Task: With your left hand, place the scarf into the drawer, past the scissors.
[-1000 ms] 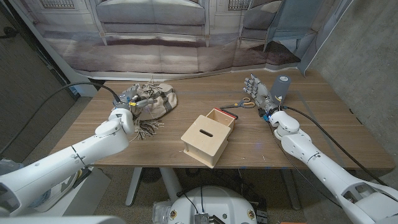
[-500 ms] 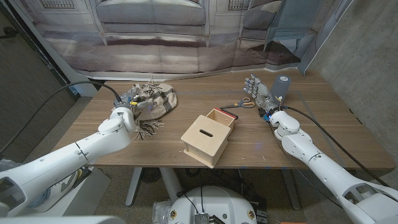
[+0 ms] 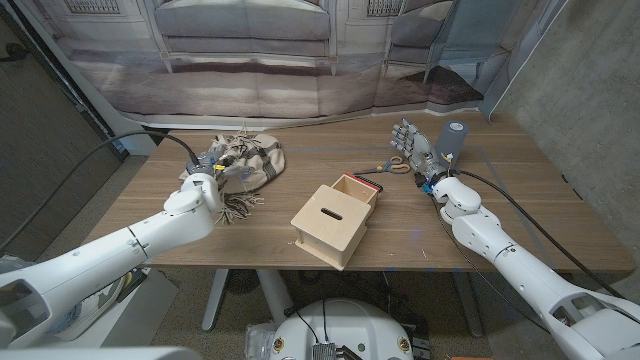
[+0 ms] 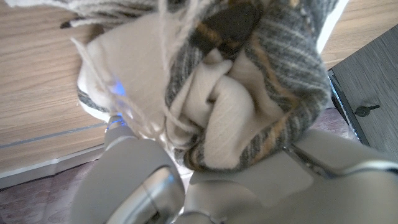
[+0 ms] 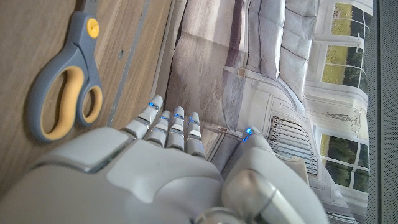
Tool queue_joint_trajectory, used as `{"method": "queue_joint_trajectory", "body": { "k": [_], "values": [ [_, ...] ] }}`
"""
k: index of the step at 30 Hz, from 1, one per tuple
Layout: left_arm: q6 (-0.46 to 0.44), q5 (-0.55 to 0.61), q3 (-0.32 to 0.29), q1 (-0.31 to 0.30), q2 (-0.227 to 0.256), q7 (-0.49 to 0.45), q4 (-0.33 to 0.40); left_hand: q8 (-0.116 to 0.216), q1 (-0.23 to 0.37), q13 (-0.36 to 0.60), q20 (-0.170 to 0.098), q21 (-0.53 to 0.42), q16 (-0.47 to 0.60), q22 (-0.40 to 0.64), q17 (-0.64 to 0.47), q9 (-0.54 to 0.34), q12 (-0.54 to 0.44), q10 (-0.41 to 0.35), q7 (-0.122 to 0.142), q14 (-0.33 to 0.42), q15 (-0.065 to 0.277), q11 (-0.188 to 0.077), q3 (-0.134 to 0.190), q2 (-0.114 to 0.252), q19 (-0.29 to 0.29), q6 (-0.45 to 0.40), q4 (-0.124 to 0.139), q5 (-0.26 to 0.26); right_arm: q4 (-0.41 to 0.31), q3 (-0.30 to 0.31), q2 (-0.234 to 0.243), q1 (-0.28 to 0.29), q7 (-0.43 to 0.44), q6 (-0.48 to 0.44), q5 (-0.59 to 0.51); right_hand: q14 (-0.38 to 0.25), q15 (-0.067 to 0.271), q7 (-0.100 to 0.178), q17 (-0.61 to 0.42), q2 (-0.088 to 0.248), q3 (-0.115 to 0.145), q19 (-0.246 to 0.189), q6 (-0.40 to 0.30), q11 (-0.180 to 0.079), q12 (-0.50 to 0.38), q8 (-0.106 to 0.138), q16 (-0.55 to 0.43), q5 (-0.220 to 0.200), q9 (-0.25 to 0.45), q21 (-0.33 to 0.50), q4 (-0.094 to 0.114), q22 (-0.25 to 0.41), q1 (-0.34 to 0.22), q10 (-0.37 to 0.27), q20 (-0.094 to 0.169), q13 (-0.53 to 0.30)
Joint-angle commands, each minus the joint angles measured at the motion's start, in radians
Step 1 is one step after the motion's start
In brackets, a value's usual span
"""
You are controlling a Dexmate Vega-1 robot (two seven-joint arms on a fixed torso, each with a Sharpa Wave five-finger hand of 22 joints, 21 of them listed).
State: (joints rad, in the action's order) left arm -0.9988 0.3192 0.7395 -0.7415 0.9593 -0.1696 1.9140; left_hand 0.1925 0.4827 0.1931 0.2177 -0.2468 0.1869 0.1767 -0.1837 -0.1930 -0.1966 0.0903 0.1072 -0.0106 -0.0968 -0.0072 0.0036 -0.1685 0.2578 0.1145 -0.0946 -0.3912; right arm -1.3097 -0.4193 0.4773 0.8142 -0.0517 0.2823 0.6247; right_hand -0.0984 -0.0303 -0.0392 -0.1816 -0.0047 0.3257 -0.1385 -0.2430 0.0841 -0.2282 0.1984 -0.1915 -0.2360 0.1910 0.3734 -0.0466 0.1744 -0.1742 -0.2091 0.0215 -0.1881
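Scarf: the scarf (image 3: 243, 160) is a crumpled heap of cream and grey-striped cloth with a fringe, lying on the table (image 3: 250, 235) toward its far left corner; the fringe trails toward the near edge. In the left wrist view the scarf (image 4: 249, 93) bunches right against the hand, its folds lying before the open fingers.
Left hand: the left hand (image 3: 217, 166) is buried in the near left side of the heap, fingers open in the cloth, which it does not yet grip. In the left wrist view the left hand (image 4: 205, 186) shows pale grey under the folds.
Change, left arm: over the last second the elbow and forearm have slid a little toward the table's middle and the wrist has crept slightly nearer the heap; the scarf has barely shifted and still lies on the table.
Drawer: the drawer (image 3: 356, 191) is a light wooden tray pulled open from the far side of a slotted wooden box (image 3: 331, 228) near the middle of the table; its place is unchanged.
Scissors: the scissors (image 3: 392, 167), with grey and yellow handles, lie just beyond the drawer toward the far right, beside the right hand; in the right wrist view the scissors (image 5: 65, 81) lie flat on the wood.
Right hand: the right hand (image 3: 412, 143) stands near the far right corner, fingers straight and close together, holding nothing; the right hand (image 5: 143, 168) shows the same from behind. It has not moved.
Cup: a grey cup (image 3: 455, 138) stands upright just right of that hand.
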Motion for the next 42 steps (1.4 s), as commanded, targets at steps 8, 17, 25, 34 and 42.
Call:
{"method": "queue_joint_trajectory", "body": {
  "k": [8, 17, 25, 34, 42],
  "values": [
    [-0.018, 0.049, 0.096, 0.075, -0.052, 0.062, -0.071, 0.007, 0.015, 0.003, 0.001, 0.007, 0.0, 0.002, -0.003, -0.002, -0.006, 0.007, 0.007, -0.008, 0.001, -0.009, -0.011, -0.002, -0.01, -0.001, -0.007, 0.0, -0.003, 0.004, 0.002, 0.01, -0.003, 0.005, 0.006, -0.01, -0.006, -0.001, -0.002, 0.0, 0.002, -0.009, -0.001, -0.002, 0.002, 0.001, 0.0, 0.004, 0.003, -0.005, -0.005, 0.005, -0.007, -0.006, -0.004, -0.003],
    [-0.009, 0.043, 0.119, 0.091, -0.072, 0.085, -0.107, 0.008, 0.024, 0.003, 0.001, 0.012, 0.001, 0.002, -0.003, -0.002, -0.006, 0.01, 0.01, -0.007, 0.003, -0.013, -0.015, 0.0, -0.013, -0.001, -0.012, -0.001, -0.017, 0.006, 0.006, 0.013, 0.004, -0.004, 0.007, -0.011, -0.004, 0.001, -0.002, 0.0, 0.001, -0.009, -0.001, 0.0, 0.003, 0.0, 0.0, 0.004, 0.003, -0.008, -0.006, 0.005, -0.008, -0.005, -0.004, -0.003],
    [-0.045, 0.072, 0.164, 0.117, -0.096, 0.11, -0.141, 0.014, 0.048, 0.003, -0.002, 0.014, 0.017, 0.005, -0.003, -0.002, -0.018, -0.019, 0.017, 0.037, 0.025, -0.023, -0.026, 0.004, 0.006, -0.013, -0.024, 0.0, -0.019, 0.01, 0.007, 0.013, 0.004, -0.003, 0.012, -0.011, -0.005, 0.001, -0.002, 0.0, 0.001, -0.01, -0.002, 0.0, 0.003, 0.001, 0.001, 0.004, 0.003, -0.011, -0.007, 0.005, -0.007, -0.005, -0.005, -0.003],
    [-0.086, 0.053, 0.186, 0.153, -0.096, 0.17, -0.14, 0.016, 0.14, 0.004, -0.006, -0.009, 0.025, 0.01, -0.005, -0.004, -0.015, -0.012, 0.023, 0.084, 0.053, -0.032, -0.01, 0.051, 0.101, -0.014, -0.048, -0.016, 0.007, 0.003, -0.003, -0.002, -0.012, 0.001, 0.013, -0.011, -0.005, 0.0, -0.002, 0.001, 0.0, -0.011, -0.002, 0.0, 0.003, 0.001, 0.001, 0.005, 0.003, -0.014, -0.007, 0.005, -0.007, -0.005, -0.005, -0.003],
    [-0.065, 0.048, 0.177, 0.147, -0.099, 0.131, -0.144, 0.051, 0.372, 0.006, -0.006, -0.034, 0.04, 0.009, -0.013, -0.012, -0.033, -0.074, 0.026, 0.19, 0.094, -0.062, 0.067, 0.161, 0.263, -0.126, -0.07, -0.009, 0.022, 0.001, -0.01, -0.012, -0.016, -0.001, 0.016, -0.011, -0.004, 0.001, -0.002, 0.001, -0.001, -0.011, -0.002, -0.001, 0.004, 0.001, 0.001, 0.005, 0.003, -0.016, -0.008, 0.005, -0.006, -0.005, -0.006, -0.003]
  ]
}}
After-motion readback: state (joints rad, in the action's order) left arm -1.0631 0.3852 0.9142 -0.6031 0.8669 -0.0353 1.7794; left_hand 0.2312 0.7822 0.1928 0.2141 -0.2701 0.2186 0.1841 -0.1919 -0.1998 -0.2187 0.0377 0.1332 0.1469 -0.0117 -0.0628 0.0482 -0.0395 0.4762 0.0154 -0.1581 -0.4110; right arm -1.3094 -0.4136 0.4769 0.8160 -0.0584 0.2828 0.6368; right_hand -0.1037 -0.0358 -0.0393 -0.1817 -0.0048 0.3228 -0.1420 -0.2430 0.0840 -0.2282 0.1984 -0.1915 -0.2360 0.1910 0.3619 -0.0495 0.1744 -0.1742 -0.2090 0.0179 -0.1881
